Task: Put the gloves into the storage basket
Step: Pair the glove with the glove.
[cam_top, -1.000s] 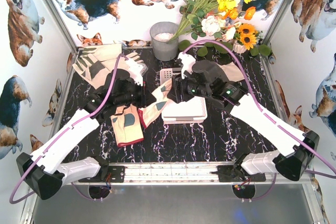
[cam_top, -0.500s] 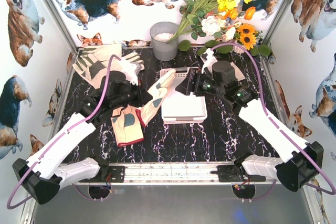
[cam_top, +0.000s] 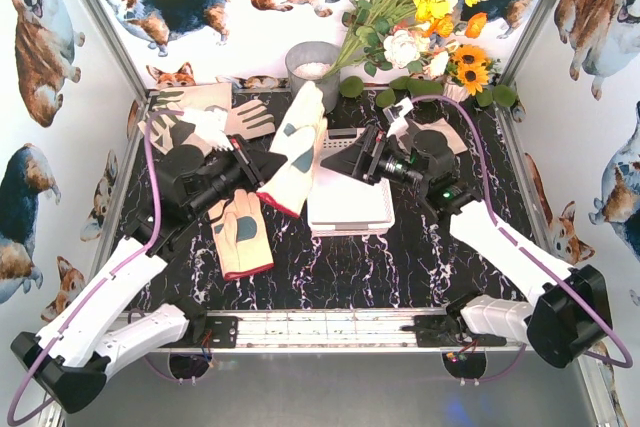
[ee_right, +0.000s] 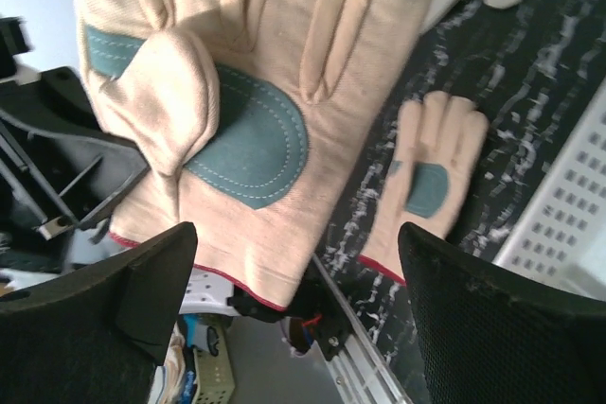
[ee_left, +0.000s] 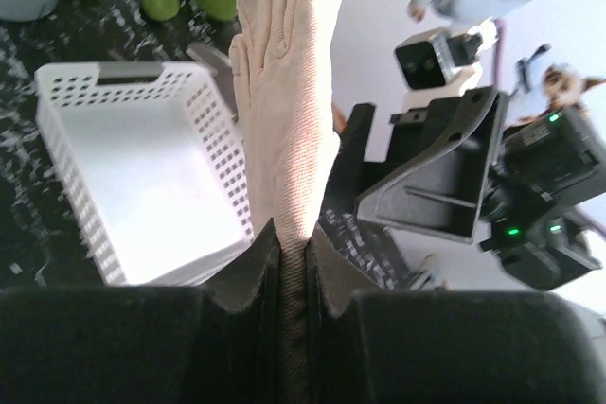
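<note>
The left gripper (cam_top: 262, 165) is clamped on the cuff of a cream glove (cam_top: 297, 142) — holding it upright at the basket's (cam_top: 352, 209) ten o'clock. The right gripper (cam_top: 345, 152), jaws wide apart, faces its palm. A second glove (cam_top: 240, 234) lies flat at eight o'clock.

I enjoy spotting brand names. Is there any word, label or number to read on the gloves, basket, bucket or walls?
No readable text anywhere.
The upright glove, the basket, the bucket and the corgi wallpaper show no lettering, numbers or signs.
</note>
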Controlling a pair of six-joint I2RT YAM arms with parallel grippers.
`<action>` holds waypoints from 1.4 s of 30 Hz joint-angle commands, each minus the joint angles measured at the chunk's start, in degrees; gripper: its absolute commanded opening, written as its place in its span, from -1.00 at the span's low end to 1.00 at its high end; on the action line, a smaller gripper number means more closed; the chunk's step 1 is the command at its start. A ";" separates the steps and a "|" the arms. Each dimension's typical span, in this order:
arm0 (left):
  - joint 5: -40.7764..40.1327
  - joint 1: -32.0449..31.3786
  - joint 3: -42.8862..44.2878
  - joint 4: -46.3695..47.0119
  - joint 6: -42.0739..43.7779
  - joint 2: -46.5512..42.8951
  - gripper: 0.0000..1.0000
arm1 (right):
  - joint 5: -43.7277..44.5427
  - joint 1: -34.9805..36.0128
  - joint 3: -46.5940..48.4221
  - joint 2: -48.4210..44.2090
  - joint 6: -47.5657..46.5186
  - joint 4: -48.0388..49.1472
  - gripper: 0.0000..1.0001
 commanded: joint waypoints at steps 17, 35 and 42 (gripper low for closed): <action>-5.51 0.61 -1.49 6.72 -7.30 -1.14 -1.00 | 9.78 7.26 11.45 0.09 -13.38 -11.60 0.78; -3.61 0.61 -3.98 12.53 -10.99 -3.02 -1.00 | 1.26 7.77 7.32 6.51 1.95 11.05 0.83; -3.00 0.65 -3.95 13.74 -11.42 -3.55 -1.00 | -0.90 7.77 6.84 8.21 4.79 15.67 0.77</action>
